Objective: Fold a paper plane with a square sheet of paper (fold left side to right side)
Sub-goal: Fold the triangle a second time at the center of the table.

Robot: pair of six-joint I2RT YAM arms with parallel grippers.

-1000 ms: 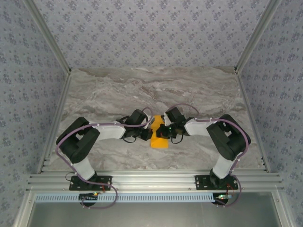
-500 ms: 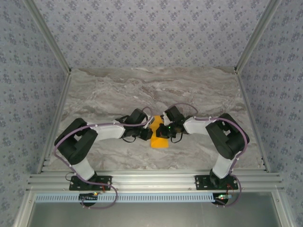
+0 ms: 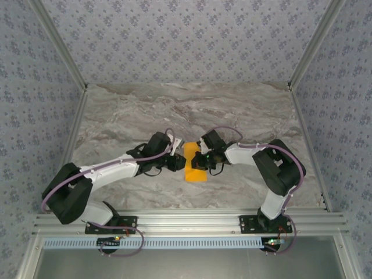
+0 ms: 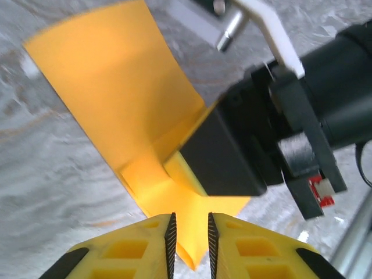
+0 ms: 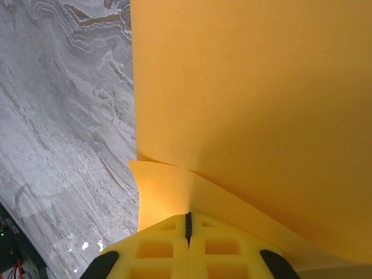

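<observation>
The orange-yellow sheet of paper (image 3: pixel 195 172) lies as a narrow folded strip on the marble table, between my two grippers. My right gripper (image 3: pixel 201 162) is shut on the sheet's right edge. In the right wrist view its jaws (image 5: pixel 188 218) are pressed together, with two layers of paper (image 5: pixel 250 87) fanning out from them. My left gripper (image 3: pixel 178 153) is at the sheet's left side. In the left wrist view its jaws (image 4: pixel 190 224) stand slightly apart, and a loose corner of the sheet (image 4: pixel 116 75) lies below, beyond the empty gap. The right gripper's black body (image 4: pixel 232 157) sits on the sheet just ahead.
The grey marble table (image 3: pixel 186 110) stretches away behind the paper with free room. Aluminium rails (image 3: pixel 186 221) run along the near edge, where both arm bases are bolted. Patterned walls and slanted frame posts (image 3: pixel 58 43) close in the sides.
The left jaws have parted from shut and let go of the paper. The left arm has stretched out, its elbow dropping toward the near left. The right gripper has kept its hold.
</observation>
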